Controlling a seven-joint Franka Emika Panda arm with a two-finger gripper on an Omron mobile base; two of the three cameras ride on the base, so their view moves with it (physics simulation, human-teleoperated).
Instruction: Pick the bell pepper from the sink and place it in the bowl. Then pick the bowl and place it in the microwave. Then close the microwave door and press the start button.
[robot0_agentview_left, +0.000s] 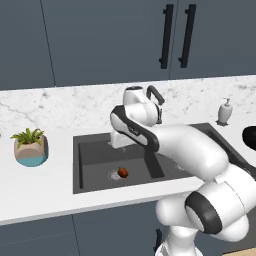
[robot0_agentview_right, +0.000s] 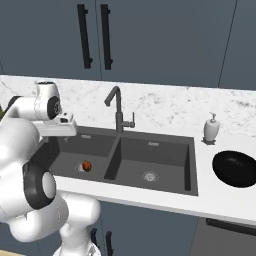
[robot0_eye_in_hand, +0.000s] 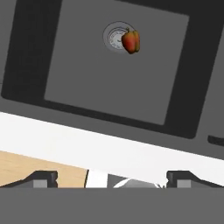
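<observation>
The gripper (robot0_eye_in_hand: 111, 178) stands wide open and empty, its two dark fingertips (robot0_eye_in_hand: 41, 178) far apart, touching nothing, poised above the sink (robot0_agentview_right: 190, 165). Below it lies one bell pepper (robot0_eye_in_hand: 131, 41), orange-red, resting against the round drain (robot0_eye_in_hand: 114, 38) in the left of the two basins. One dark faucet (robot0_agentview_right: 118, 107) rises behind the divider. To the right on the white counter (robot0_agentview_right: 215, 207) sit one soap dispenser (robot0_agentview_right: 211, 128) and one black bowl (robot0_agentview_right: 235, 169), well apart from the pepper. One potted plant (robot0_agentview_left: 30, 145) stands left of the sink.
</observation>
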